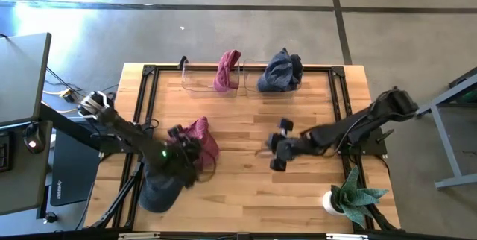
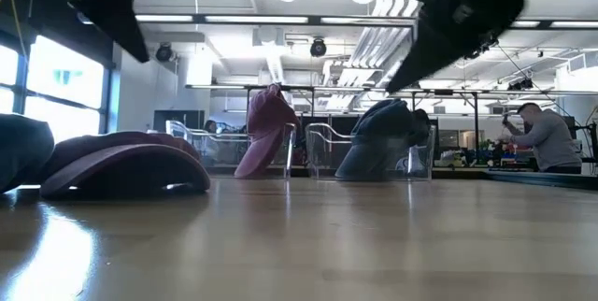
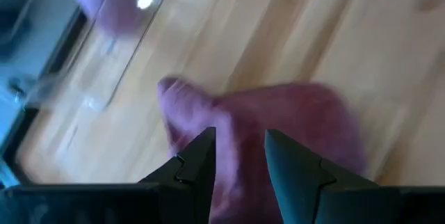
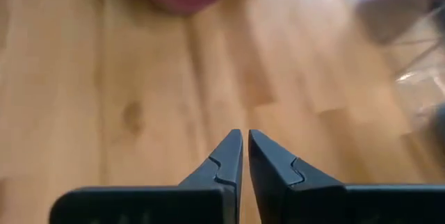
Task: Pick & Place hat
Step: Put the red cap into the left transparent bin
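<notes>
Left hand (image 1: 181, 149) is high over the maroon hat (image 1: 201, 141) on the table (image 1: 238, 188), near the front left, fingers (image 3: 201, 161) partly apart. Right hand (image 1: 274, 153) hovers mid-table, pressed together, holding nothing. At the far edge, two clear bins (image 1: 195, 80) carry a second maroon hat (image 1: 226, 70) and a navy hat (image 1: 281, 70).

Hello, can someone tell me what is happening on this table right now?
A two-armed robot is sorting hats. The left gripper is high above a maroon hat on the table's left side, fingers partly apart with nothing between them. The right gripper hangs shut and empty over bare wood. At the far edge, two clear bins already hold a maroon hat and a dark blue hat.
</notes>
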Motion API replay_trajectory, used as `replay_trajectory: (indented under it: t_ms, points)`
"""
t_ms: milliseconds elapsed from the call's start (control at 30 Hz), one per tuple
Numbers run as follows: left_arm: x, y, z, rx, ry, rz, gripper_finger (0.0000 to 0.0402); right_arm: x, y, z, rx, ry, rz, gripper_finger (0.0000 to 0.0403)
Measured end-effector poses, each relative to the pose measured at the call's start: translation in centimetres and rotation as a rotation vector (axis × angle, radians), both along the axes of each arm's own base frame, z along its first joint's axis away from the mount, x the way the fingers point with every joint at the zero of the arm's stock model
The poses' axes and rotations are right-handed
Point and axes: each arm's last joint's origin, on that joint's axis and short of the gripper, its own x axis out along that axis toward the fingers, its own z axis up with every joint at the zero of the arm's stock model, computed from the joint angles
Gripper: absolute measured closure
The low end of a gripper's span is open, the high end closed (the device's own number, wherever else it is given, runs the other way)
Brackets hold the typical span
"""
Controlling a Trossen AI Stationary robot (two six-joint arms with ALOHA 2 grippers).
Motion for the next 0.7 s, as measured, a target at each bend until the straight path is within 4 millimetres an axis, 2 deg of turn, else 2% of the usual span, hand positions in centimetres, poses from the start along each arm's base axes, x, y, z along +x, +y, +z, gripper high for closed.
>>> replay_trajectory:
  t_ms: [100, 200, 333, 400, 467, 533, 633, 700]
  points:
    - [-1.2, 2.8, -0.5, -0.092, -0.003, 0.093, 0.0269, 0.2, 2.0, -1.8, 0.019, 0.035, 0.026, 0.0376]
    - [-2.2, 5.7, -1.9, -0.167, -0.044, 0.193, 0.0251, 0.3, 3.7, -3.3, 0.032, 0.058, 0.05, 0.0375]
    - [-2.6, 8.8, -5.1, -0.3, -0.144, 0.245, 0.0231, 0.1, 4.9, -4.1, 0.029, 0.071, 0.087, 0.0379]
    - [-2.0, 9.8, -6.6, -0.371, -0.248, 0.223, 0.0228, 0.0, 5.1, -3.9, 0.026, 0.066, 0.099, 0.0381]
    - [-1.6, 10.6, -8.1, -0.441, -0.327, 0.171, 0.0229, -0.1, 5.1, -3.5, 0.026, 0.049, 0.098, 0.0382]
    - [-0.3, 11.0, -8.8, -0.539, -0.465, 0.055, 0.0233, -0.1, 5.0, -3.1, 0.022, 0.029, 0.09, 0.0384]
    - [1.7, 10.6, -8.1, -0.656, -0.678, -0.227, 0.0242, -0.2, 4.9, -2.8, 0.01, 0.017, 0.087, 0.0384]
    - [2.2, 10.2, -7.0, -0.682, -0.77, -0.376, 0.0246, -0.2, 4.9, -2.8, 0.004, 0.017, 0.082, 0.0382]
